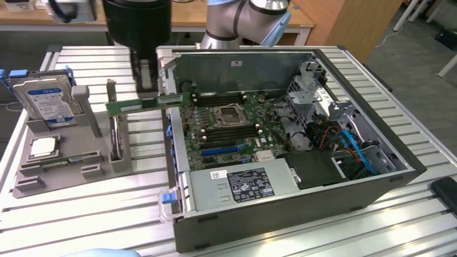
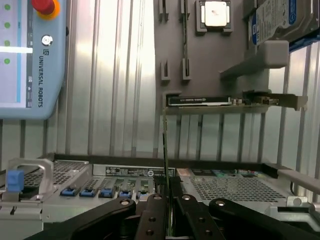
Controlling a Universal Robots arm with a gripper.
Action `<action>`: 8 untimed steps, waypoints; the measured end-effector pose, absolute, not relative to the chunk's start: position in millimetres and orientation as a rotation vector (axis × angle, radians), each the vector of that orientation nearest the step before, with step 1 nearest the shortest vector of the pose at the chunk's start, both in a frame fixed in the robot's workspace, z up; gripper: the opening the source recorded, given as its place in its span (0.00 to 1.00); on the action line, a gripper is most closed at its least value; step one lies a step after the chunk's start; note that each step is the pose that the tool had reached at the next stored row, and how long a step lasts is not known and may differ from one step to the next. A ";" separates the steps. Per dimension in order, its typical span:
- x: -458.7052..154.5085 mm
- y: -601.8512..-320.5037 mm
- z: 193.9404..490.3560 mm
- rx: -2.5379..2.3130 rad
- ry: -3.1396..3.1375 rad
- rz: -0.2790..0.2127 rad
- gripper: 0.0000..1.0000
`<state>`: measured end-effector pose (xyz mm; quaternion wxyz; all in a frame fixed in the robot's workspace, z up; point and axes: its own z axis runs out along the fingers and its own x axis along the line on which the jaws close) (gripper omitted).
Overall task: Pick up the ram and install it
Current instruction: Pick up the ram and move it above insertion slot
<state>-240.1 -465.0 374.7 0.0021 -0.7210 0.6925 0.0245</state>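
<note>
Aloft, pincer [image 1: 146, 88] clamped on ram [image 1: 128, 105], level, straddling open case [image 1: 236, 227] wall edge

On the worktop [image 1: 93, 225], the parts holder [image 1: 53, 179] lies at the exterior view's left of the computer case [image 1: 286, 225]. The ram [image 1: 146, 103], in the gripper [image 1: 146, 88], hangs above the gap between them.

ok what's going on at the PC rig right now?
The arm's hand is closed on the ram, holding it level in the air above the wall of the open computer case on the exterior view's left, between the grey parts tray and the motherboard. The ram is not yet in a slot. The hard drive and expansion card stand in the tray.
</note>
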 end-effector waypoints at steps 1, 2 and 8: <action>-236.1 -465.0 374.7 -2.262 2.173 0.077 0.13; -232.1 -465.0 374.7 -2.262 2.173 0.077 0.13; -206.7 -465.0 374.7 -2.262 2.173 0.078 0.13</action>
